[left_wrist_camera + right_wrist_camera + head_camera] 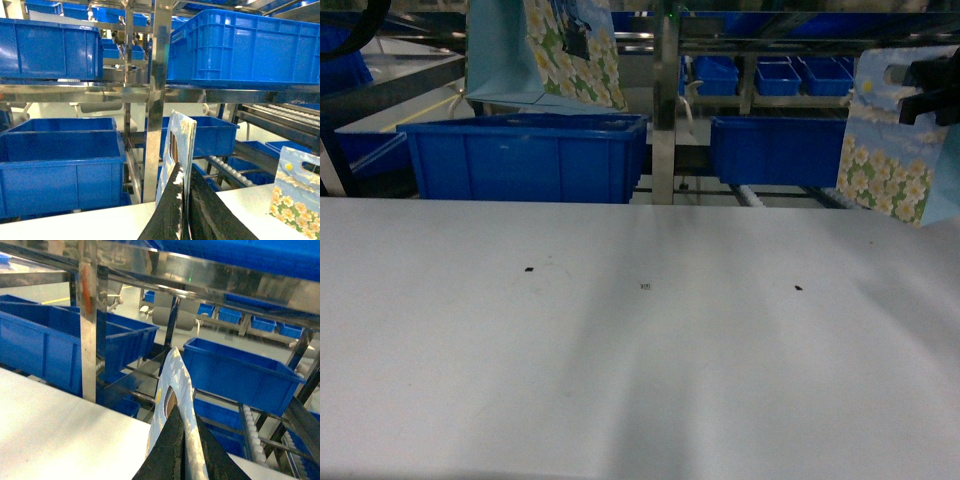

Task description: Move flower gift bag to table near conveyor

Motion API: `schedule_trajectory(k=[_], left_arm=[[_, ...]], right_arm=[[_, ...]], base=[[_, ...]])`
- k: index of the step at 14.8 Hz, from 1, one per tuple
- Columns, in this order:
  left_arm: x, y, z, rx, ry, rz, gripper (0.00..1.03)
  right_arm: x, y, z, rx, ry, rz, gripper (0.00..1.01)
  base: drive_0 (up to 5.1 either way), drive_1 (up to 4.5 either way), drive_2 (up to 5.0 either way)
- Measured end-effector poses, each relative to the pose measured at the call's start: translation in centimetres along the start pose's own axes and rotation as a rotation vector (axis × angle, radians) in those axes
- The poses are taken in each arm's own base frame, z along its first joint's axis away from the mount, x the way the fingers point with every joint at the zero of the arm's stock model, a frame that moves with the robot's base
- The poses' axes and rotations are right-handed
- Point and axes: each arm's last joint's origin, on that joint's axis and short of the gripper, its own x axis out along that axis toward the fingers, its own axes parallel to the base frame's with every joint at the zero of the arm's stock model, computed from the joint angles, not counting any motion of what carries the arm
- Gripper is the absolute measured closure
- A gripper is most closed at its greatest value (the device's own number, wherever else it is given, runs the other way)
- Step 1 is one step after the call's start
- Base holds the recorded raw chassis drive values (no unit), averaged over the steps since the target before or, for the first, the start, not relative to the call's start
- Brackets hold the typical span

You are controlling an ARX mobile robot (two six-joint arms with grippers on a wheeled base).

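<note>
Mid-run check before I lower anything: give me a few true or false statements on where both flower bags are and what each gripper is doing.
1. The left flower bag rests on the table. False: it hangs in the air above the left blue bin.
2. The right gripper is shut on the right flower bag. True.
3. The left gripper is open. False: it pinches its bag's top edge.
4. Blue bins sit behind the table. True.
5. The right flower bag lies in a bin. False: it is held up at the table's right side.

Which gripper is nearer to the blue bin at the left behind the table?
Left. The left gripper holds its bag just above that bin; the right gripper holds its bag far to the right.
</note>
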Motion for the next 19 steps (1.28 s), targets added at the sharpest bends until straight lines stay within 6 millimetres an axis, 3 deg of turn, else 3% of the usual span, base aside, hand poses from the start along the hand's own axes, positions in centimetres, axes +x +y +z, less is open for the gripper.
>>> schedule_trajectory(k=[3, 6, 12, 14, 19], left_arm=[[0.0, 0.0, 0.0, 0.000, 0.000, 0.000, 1.01], [0.0, 0.0, 0.0, 0.000, 0.000, 0.000, 1.01], [0.0, 0.0, 0.0, 0.000, 0.000, 0.000, 1.01], [0.0, 0.0, 0.0, 0.000, 0.000, 0.000, 1.01], [0.0, 0.0, 0.0, 0.000, 0.000, 0.000, 1.01]], right_arm=[[1.4, -0.2, -3.4, 0.055, 0.067, 0.022, 0.99], [2.6, 0.6, -2.9, 0.095, 0.039, 0.054, 0.99], [1.6, 2.5, -7.8, 0.136, 0.181, 0.064, 0.98], [0.8, 3.3, -8.9, 0.121, 0.219, 0.091, 0.76], [0.3, 3.0, -8.3, 0.127, 0.196, 0.100, 0.18]], base=[[0.0, 0.00, 0.0], [0.0, 0.00, 0.0], [0.0, 0.00, 0.0], [0.0, 0.00, 0.0], [0.0, 0.00, 0.0]])
